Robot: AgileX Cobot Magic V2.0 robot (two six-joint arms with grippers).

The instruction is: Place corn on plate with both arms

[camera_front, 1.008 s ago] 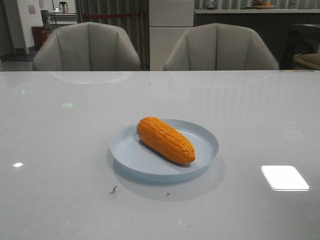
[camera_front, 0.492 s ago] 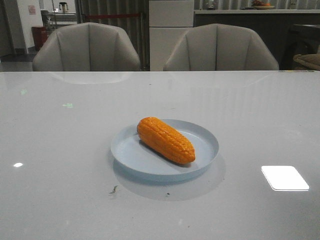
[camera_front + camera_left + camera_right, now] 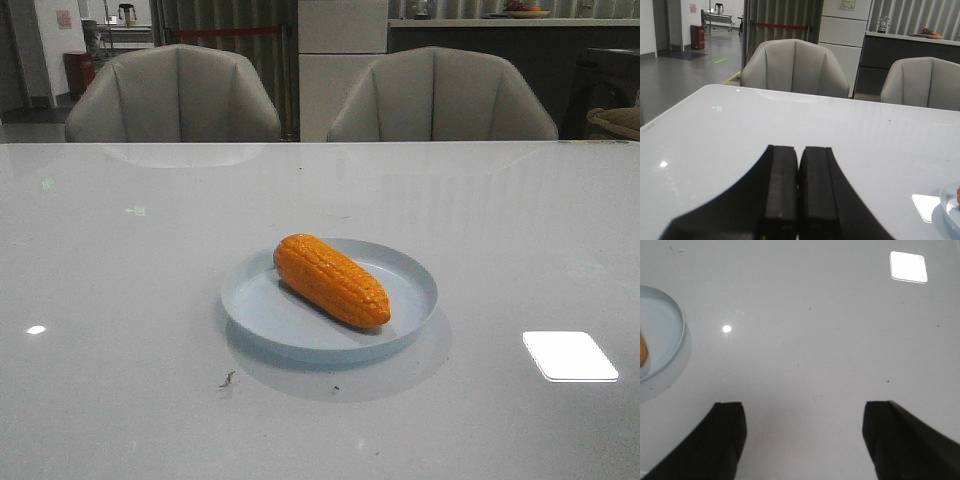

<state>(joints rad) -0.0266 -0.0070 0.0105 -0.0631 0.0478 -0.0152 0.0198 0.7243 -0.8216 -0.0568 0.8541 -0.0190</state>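
Observation:
The orange corn [image 3: 332,280] lies diagonally on the pale blue plate [image 3: 410,275] in the middle of the white table. Neither arm shows in the front view. In the left wrist view my left gripper [image 3: 799,150] is shut and empty, well to the left of the plate, whose rim [image 3: 949,202] shows at the frame's edge. In the right wrist view my right gripper [image 3: 804,407] is wide open and empty above bare table, to the right of the plate [image 3: 665,330]. A sliver of corn [image 3: 642,351] shows there.
Two grey chairs [image 3: 175,95] [image 3: 440,95] stand behind the table's far edge. A bright light reflection [image 3: 569,356] lies on the table at the right. A small dark speck [image 3: 227,380] lies in front of the plate.

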